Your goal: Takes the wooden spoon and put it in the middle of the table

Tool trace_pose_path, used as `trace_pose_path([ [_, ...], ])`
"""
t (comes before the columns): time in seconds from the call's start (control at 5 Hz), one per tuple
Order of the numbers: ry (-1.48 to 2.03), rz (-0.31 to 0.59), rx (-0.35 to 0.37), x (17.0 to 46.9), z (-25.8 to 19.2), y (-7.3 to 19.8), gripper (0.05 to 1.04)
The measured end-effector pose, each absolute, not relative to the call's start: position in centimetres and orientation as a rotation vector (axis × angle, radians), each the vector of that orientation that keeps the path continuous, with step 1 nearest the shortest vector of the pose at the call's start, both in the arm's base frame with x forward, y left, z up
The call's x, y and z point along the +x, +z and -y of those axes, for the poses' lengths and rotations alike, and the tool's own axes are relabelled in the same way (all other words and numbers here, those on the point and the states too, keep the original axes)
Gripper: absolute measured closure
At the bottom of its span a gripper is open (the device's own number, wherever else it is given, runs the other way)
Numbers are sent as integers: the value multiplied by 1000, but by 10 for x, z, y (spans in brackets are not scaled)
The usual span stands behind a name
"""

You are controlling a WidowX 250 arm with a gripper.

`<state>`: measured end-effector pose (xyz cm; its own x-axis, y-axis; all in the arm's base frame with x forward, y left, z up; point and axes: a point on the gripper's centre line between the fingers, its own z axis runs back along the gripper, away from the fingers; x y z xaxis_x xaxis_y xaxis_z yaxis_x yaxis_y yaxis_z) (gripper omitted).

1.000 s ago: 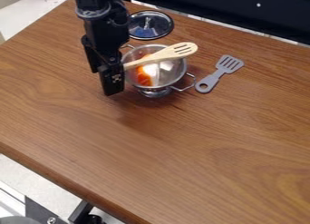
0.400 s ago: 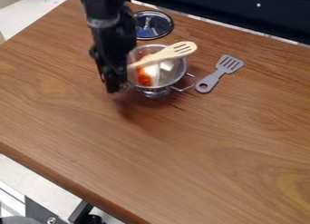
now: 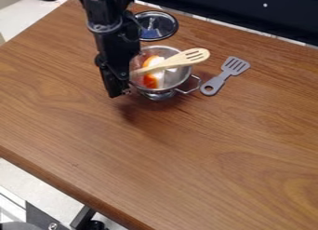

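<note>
The arm [image 3: 110, 31] entered at the top edge, left of center, and extended steeply downward. The hand [image 3: 120, 91] pointed down at the left side of the pot [image 3: 179, 77], above the counter [image 3: 186, 164]; its grip state could not be determined. The spoon [image 3: 179, 61] spanned the pot's opening at a slant, handle end at the hand, slotted head upper right.
</note>
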<state>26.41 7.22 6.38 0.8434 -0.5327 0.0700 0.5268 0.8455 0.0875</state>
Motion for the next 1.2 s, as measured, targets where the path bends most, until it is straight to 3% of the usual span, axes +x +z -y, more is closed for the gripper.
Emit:
trace_pose_path([
  [0.2, -530, 136, 82, 273, -76, 87, 979],
  [0.4, -467, 178, 29, 287, -77, 115, 979],
  [0.8, -260, 204, -56, 284, -45, 143, 979],
  [1.0, -153, 136, -112, 268, -19, 136, 979],
  [1.2, -136, 164, -98, 248, 6, 130, 979],
])
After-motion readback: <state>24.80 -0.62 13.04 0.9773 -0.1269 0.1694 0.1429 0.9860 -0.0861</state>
